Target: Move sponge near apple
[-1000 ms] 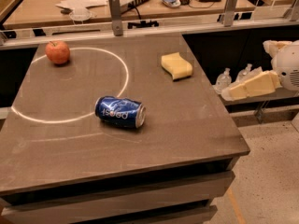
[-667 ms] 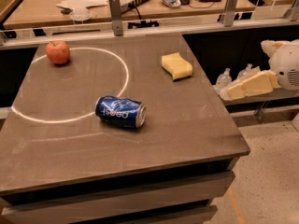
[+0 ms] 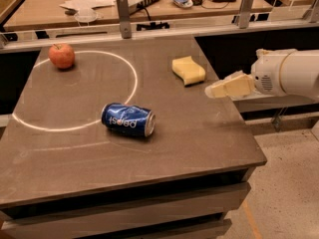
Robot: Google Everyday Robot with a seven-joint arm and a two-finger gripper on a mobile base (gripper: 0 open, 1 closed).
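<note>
The gripper (image 3: 213, 89) juts in from the right — level, pointing left, on a white arm (image 3: 294, 73).

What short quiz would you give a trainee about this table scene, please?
1. Fill in: the blue can, nearer the camera than the apple, lies on its ____.
2. True or false: the sponge lies inside the white circle marked on the table.
3. Which thing lies nearest the gripper, which is at the table's right edge? A apple, B sponge, C blue can.
Key: 1 side; 2 false, it lies outside the circle, to its right; 3 B.
</note>
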